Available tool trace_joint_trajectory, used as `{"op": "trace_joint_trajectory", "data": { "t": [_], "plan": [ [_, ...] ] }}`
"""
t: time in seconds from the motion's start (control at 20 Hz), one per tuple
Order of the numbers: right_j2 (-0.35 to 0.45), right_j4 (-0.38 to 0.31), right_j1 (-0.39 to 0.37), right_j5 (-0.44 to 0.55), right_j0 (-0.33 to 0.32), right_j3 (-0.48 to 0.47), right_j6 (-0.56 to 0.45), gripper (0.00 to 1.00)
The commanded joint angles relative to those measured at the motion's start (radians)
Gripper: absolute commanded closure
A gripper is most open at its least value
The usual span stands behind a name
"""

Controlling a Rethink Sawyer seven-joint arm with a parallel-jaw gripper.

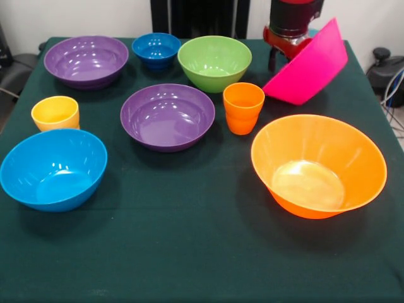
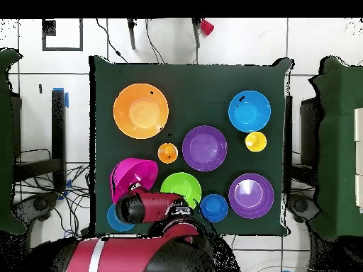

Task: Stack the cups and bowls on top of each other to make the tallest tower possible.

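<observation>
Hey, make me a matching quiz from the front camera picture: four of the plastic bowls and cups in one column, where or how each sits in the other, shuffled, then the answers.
Column one:
1. large pink plastic bowl
2. small orange plastic cup
3. small dark-blue plastic bowl
4. small yellow plastic cup

Column two:
A. between the far purple and green bowls
B. tilted up at the arm
C. behind the light-blue bowl
D. right of the middle purple bowl

Pairs: 1-B, 2-D, 3-A, 4-C

Tilted pink bowl (image 1: 307, 66) against the claw (image 1: 285, 39), beside upright orange cup (image 1: 243, 107) and green bowl (image 1: 214, 62)
</observation>
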Motion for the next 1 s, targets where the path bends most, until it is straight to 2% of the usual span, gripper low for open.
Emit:
{"op": "trace_joint_trajectory", "data": {
  "t": [0.05,0.25,0.3,0.55,0.75,0.8,1.0],
  "plan": [
    [0.012,-0.012,0.074,-0.043,0.032,-0.093,0.035,0.0],
    [0.026,-0.012,0.067,-0.034,0.02,-0.084,0.036,0.0],
    [0.029,-0.013,0.066,-0.032,0.016,-0.081,0.035,1.0],
    [0.07,0.004,0.054,-0.013,-0.018,-0.061,0.054,1.0],
    [0.079,0.005,0.046,0.0,-0.022,-0.06,0.049,1.0],
    [0.08,0.014,-0.018,0.019,-0.002,-0.016,0.065,1.0],
    [0.094,0.022,-0.085,0.091,-0.008,0.012,0.053,1.0]
  ]
}}
